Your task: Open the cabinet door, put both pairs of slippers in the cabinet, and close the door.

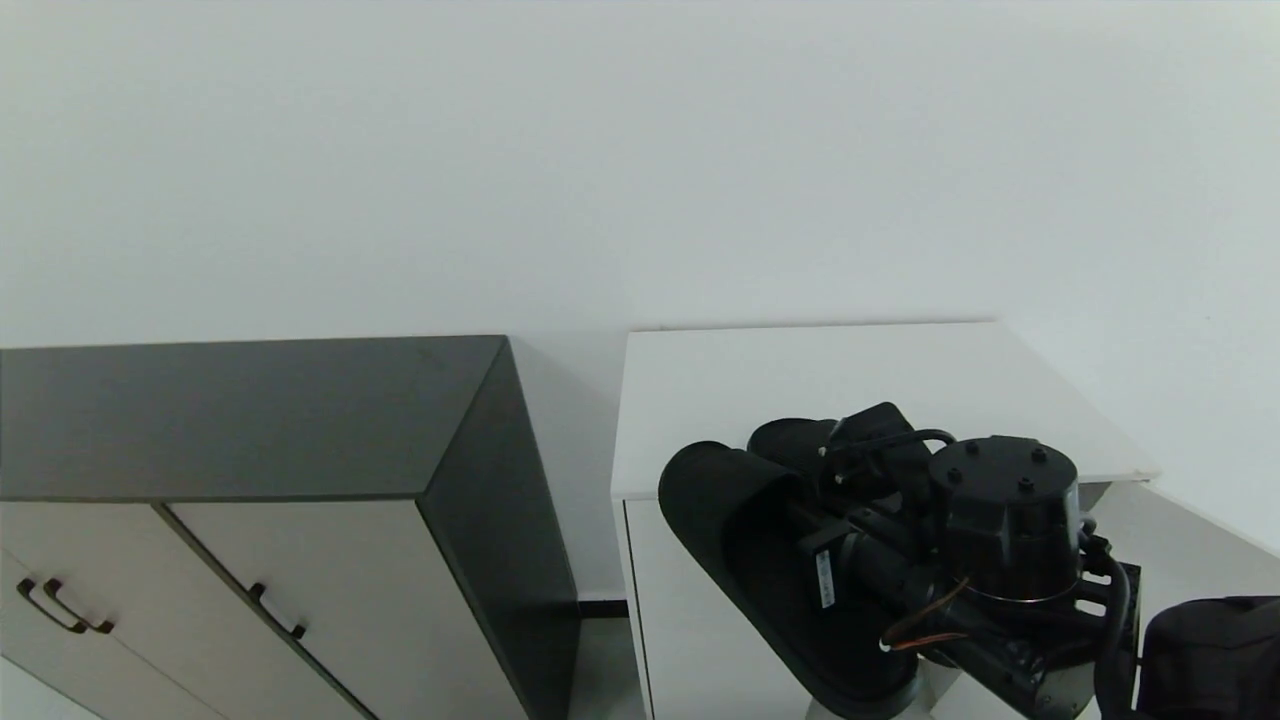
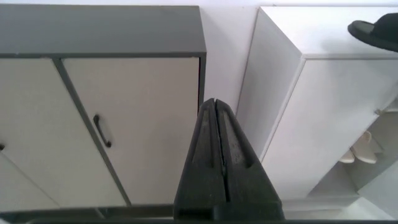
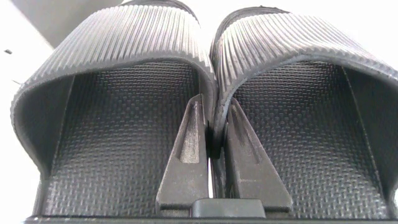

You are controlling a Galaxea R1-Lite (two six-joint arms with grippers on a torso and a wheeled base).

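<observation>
A pair of black ribbed slippers (image 3: 124, 93) hangs pinched by the inner edges, with my right gripper (image 3: 214, 146) shut on both where they meet. In the head view the black slippers (image 1: 735, 520) are held in front of the white cabinet (image 1: 830, 380), at its top front edge. The dark-topped cabinet (image 1: 230, 410) stands to the left, its beige door (image 2: 137, 118) closed, with a dark handle (image 2: 102, 130). My left gripper (image 2: 215, 149) is shut on nothing, facing the gap between the two cabinets. A pale pair of slippers (image 2: 364, 149) lies inside the open white cabinet.
A plain white wall runs behind both cabinets. A narrow gap (image 1: 580, 470) separates the dark-topped cabinet from the white one. The leftmost door carries one dark handle (image 1: 60, 605). The white cabinet top (image 2: 311, 31) is bare apart from the held slippers.
</observation>
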